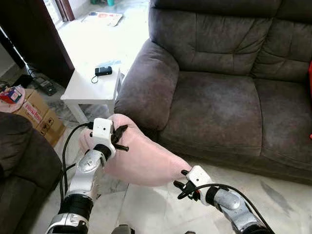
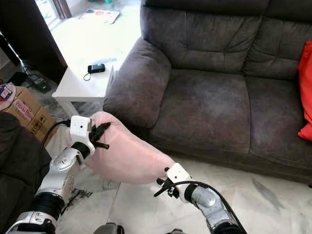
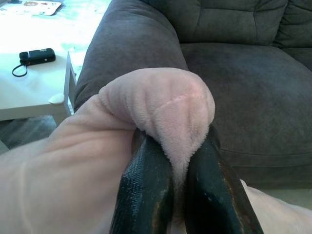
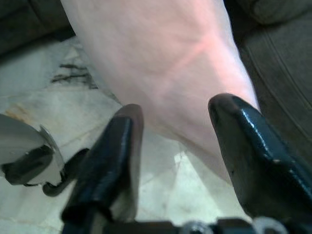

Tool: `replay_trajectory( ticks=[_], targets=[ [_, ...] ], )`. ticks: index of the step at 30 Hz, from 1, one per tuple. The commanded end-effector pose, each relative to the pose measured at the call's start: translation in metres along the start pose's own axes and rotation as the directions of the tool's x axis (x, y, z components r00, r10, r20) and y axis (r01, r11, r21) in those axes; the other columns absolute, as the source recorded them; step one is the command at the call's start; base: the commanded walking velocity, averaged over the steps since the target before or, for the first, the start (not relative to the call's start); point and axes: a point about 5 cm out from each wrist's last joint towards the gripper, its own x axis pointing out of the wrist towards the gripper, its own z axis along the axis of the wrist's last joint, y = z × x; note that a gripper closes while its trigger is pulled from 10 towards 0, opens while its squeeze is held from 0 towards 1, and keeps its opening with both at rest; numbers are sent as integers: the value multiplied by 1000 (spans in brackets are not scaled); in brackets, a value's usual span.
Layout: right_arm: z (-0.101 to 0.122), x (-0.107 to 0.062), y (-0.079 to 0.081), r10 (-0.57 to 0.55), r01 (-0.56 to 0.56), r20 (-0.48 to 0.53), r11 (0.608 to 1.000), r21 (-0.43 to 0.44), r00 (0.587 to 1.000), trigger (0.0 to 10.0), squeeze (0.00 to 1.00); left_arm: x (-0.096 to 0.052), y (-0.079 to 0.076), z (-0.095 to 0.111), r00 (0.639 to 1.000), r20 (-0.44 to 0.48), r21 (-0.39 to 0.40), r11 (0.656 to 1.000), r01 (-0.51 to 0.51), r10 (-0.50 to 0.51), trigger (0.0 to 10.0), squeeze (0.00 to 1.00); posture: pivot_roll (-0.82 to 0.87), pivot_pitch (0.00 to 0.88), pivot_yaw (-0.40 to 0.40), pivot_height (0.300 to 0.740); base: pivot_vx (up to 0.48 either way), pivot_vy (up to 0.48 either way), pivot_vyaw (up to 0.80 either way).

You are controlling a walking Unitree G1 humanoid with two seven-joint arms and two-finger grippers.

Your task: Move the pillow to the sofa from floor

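1. Reference landmark: the grey sofa [image 1: 219, 73]. All positions below are given relative to it.
2. Left gripper [image 1: 120, 139]: located in front of the sofa's left armrest [image 1: 146, 83], just below it. In the left wrist view its two black fingers [image 3: 146, 185] stand close together, clamped on a fold of the pink pillow [image 1: 141, 156]. The pinched fold bulges out above the fingertips.
3. Pillow position: it hangs off the floor [image 1: 156, 207] in front of the sofa's left front corner, with its upper end touching or nearly touching the armrest. It slopes down from the left gripper toward the right gripper [image 1: 184, 184]. It is not on the seat cushion [image 1: 214, 112].
4. Pillow appearance: pale pink, plush, with a soft short nap. The body is elongated and sags between the two grippers. A faint seam line crosses the surface in the right wrist view.
5. Right gripper: located in front of the sofa's seat front, low over the marble floor, at the lower end of the pillow. In the right wrist view its fingers [image 4: 109, 161] stand wide apart. The pillow's end lies beyond the gap between them; whether either finger touches the plush cannot be told.
6. Other items: a white side table [image 1: 90, 87] stands beside the sofa's left armrest, with a small black device [image 1: 103, 71] on top. A cardboard box [image 1: 36, 114] sits on the floor further left of the table.
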Motion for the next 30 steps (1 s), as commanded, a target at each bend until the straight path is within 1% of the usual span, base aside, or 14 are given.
replay_trajectory(
  ticks=[1, 3, 8, 10, 13, 17, 18, 22, 26, 30],
  targets=[
    [-5, 0, 2, 20, -20, -40, 1000, -13, 999, 10000, 1000, 4, 1, 25, 995, 102, 19, 1000, 18, -20, 10000, 0, 70, 113, 25, 740, 0, 0, 0],
    [-8, -1, 5, 39, -41, -56, 998, -44, 998, 10000, 1000, 4, -2, 25, 994, 103, 18, 999, 32, -34, 10000, 0, 70, 110, 22, 740, 0, 0, 0],
    [-11, 0, 8, 14, -19, -72, 998, -62, 997, 10000, 1000, 3, -4, 25, 993, 99, 18, 998, 57, -58, 10000, 0, 72, 104, 25, 740, 0, 0, 0],
    [-16, 1, 8, -15, 7, -109, 998, -70, 994, 10000, 1000, 2, -5, 25, 993, 95, 21, 997, 68, -69, 10000, 0, 71, 101, 26, 740, 0, 0, 0],
    [-20, 0, 6, -59, 44, -148, 994, -104, 987, 10000, 1000, 2, -7, 25, 992, 94, 23, 996, 84, -86, 10000, 0, 76, 94, 29, 740, 0, 0, 0],
    [-18, -2, -3, -150, 136, -133, 984, -111, 980, 10000, 1000, 1, -9, 25, 990, 82, 39, 992, 116, -119, 10000, 0, 74, 89, 32, 740, 0, 0, 0],
    [-18, -2, -4, -157, 142, -132, 983, -115, 979, 10000, 1000, 1, -9, 25, 989, 81, 39, 992, 118, -120, 10000, 0, 74, 89, 32, 740, 0, 0, 0],
    [-23, -3, -3, -140, 122, -162, 985, -118, 977, 10000, 1000, 1, -10, 25, 988, 77, 37, 991, 129, -131, 10000, 0, 73, 87, 34, 740, 0, 0, 0],
    [-29, -6, -1, -129, 101, -199, 985, -141, 972, 10000, 1000, 2, -12, 25, 987, 77, 37, 990, 139, -142, 10000, 0, 75, 83, 32, 740, 0, 0, 0],
    [-35, -7, 5, -85, 50, -232, 987, -156, 969, 10000, 1000, 1, -12, 26, 986, 77, 34, 989, 145, -147, 10000, 0, 75, 89, 31, 740, 0, 0, 0]
  ],
)
